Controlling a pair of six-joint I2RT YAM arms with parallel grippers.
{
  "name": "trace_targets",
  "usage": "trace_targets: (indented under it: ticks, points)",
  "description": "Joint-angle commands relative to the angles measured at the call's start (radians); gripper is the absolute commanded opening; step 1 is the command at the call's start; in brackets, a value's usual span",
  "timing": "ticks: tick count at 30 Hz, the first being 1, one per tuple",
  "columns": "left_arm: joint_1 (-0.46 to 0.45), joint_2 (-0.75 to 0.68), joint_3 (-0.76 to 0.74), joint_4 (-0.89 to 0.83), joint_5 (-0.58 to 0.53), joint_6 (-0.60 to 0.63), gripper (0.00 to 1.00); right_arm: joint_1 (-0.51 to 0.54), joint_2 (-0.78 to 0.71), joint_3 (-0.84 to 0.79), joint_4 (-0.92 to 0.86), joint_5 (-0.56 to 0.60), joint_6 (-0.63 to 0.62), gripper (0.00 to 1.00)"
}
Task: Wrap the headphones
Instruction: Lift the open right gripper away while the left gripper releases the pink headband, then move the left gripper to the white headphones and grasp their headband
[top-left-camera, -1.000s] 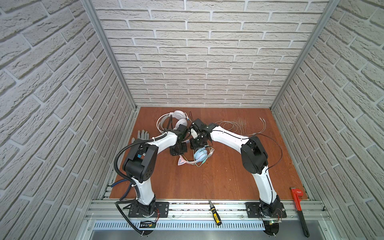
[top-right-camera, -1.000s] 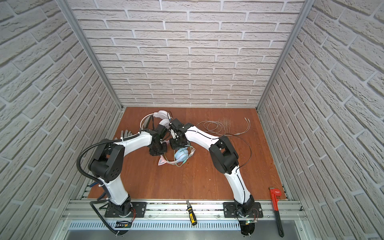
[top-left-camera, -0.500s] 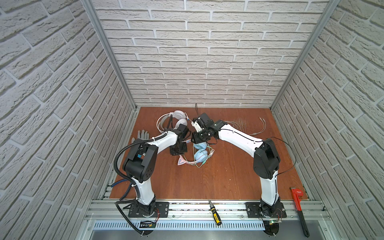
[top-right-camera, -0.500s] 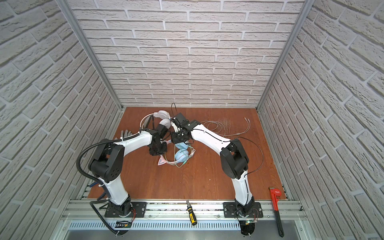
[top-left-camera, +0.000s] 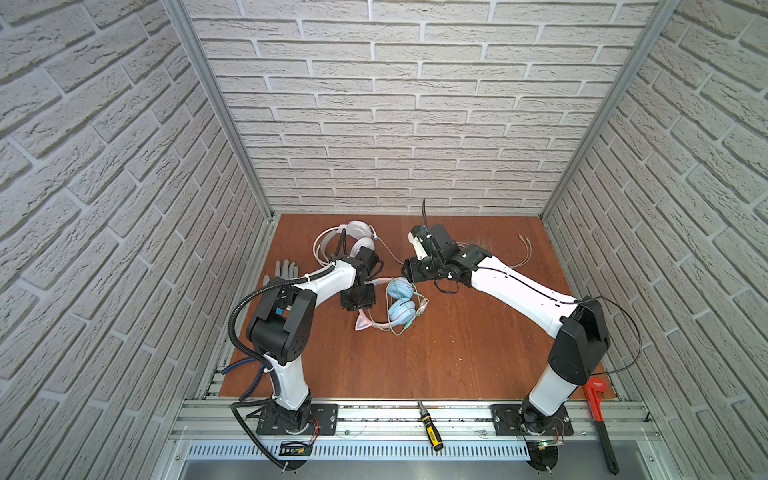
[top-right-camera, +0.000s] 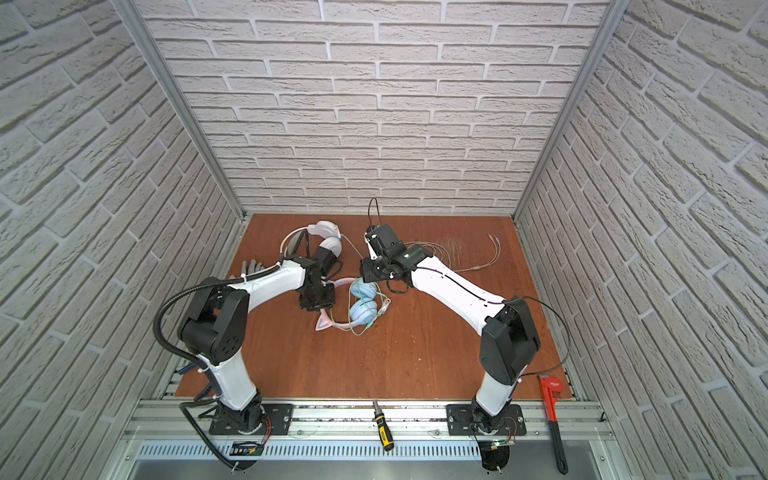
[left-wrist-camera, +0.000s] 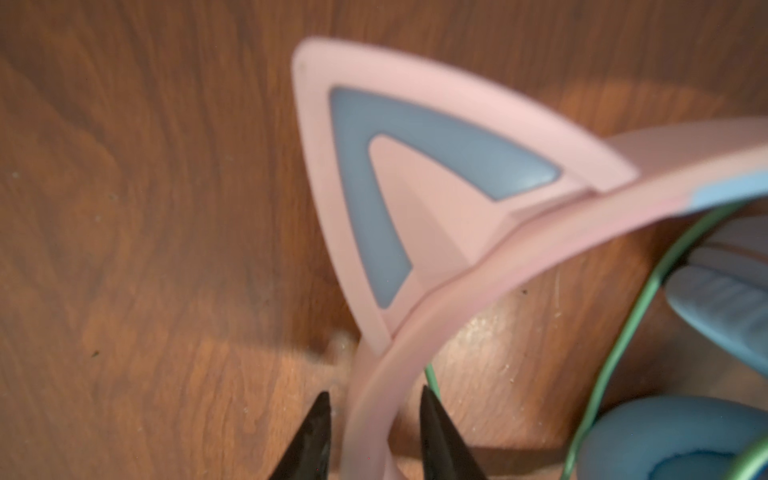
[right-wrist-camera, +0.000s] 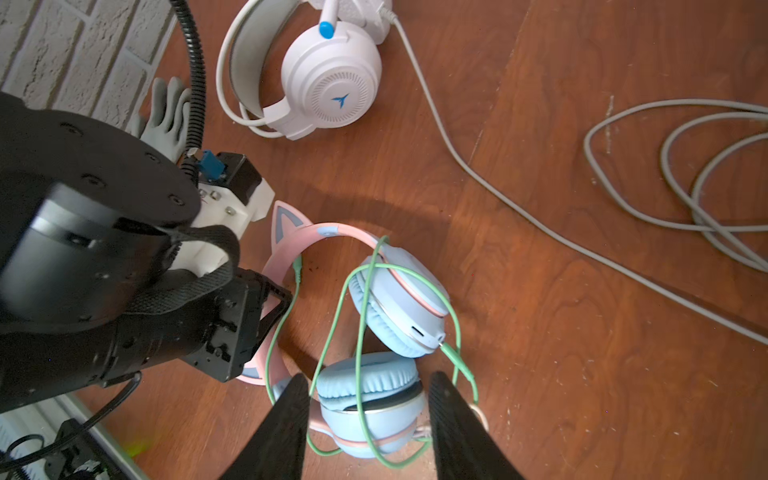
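Now the pink cat-ear headphones (top-left-camera: 395, 305) lie near the middle of the bench (top-left-camera: 457, 353), a little toward its left edge. Their green cable (right-wrist-camera: 361, 291) is looped over both blue cups and across the pink band (left-wrist-camera: 540, 232). The loops look slack, and the plug end rests by the band.

My left gripper (left-wrist-camera: 373, 395) stands astride that band just below a cat ear (left-wrist-camera: 395, 166). Its jaws are parted with the band between them and are not squeezing it. My right gripper (right-wrist-camera: 370, 377) hangs above the nearer cup, spread wide and holding nothing.

I judge the winding of this pair to be about done, and this is the let-go step.

The white headphones (right-wrist-camera: 328, 83) sit toward the far left corner of the bench. Their white cable (right-wrist-camera: 498, 187) trails unwound along the far side toward the right edge, so that pair is not yet wrapped.

Next, I think my left gripper should lift straight off the band so a finger does not catch a green loop and drag it loose. After that, one gripper needs to steady the white pair while the other picks up its cable and winds it round.
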Motion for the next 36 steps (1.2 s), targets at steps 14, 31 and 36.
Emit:
trace_targets:
  ticks: [14, 31, 36]
  points:
    - [0.0, -0.04, 0.156, -0.094, -0.05, 0.011, 0.84, -0.006, -0.203, -0.126, -0.026, 0.186, -0.108, 0.66]
    - [0.223, 0.026, 0.434, -0.165, -0.032, 0.196, 0.98, -0.006, -0.327, -0.308, -0.051, 0.16, -0.127, 0.98]
    - [0.3, 0.095, 0.464, -0.134, -0.026, 0.271, 0.97, -0.006, -0.341, -0.342, -0.045, 0.16, -0.118, 0.98]
